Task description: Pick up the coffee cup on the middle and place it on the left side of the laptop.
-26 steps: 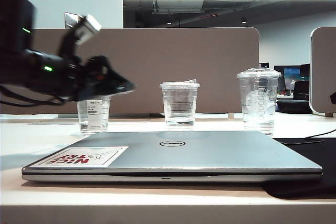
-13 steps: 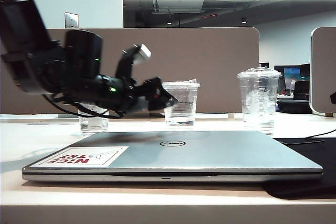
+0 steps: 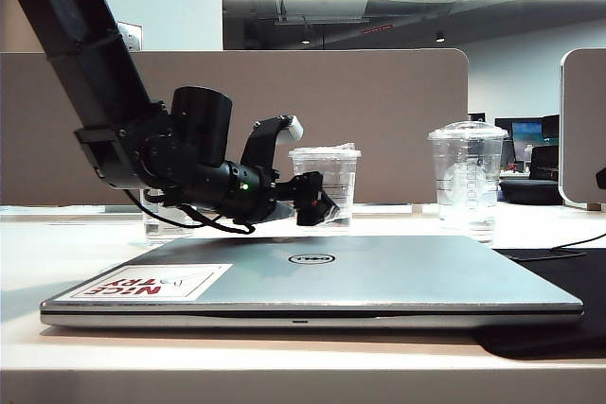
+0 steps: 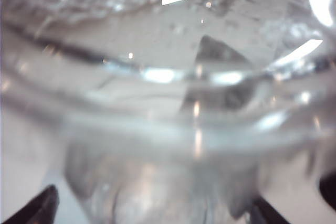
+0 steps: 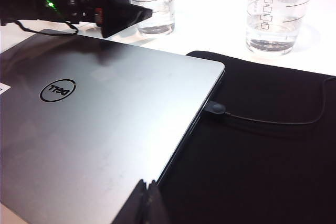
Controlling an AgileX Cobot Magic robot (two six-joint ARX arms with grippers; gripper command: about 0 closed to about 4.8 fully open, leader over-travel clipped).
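Observation:
The coffee cup [image 3: 327, 182], clear with a flat crinkled lid, stands in the middle behind the closed silver laptop [image 3: 379, 276]. My left gripper [image 3: 317, 207] reaches in from the left, level with the cup's lower part. In the left wrist view the coffee cup [image 4: 168, 103] fills the picture, blurred, and the left gripper [image 4: 152, 214] is open with one dark fingertip on each side of the cup's base. I cannot tell whether they touch it. In the right wrist view my right gripper [image 5: 147, 195] is shut and empty above the laptop's [image 5: 94, 124] near right edge.
A taller clear cup with a dome lid [image 3: 465, 182] stands to the right. A shorter labelled cup [image 3: 163, 219] is mostly hidden behind the left arm. A black mat [image 5: 262, 150] lies under the laptop's right side, with a cable [image 5: 273, 121] plugged in. A partition wall runs behind the cups.
The left arm has swung down and to the right, from in front of the labelled cup to the middle cup. The cups and laptop have not moved.

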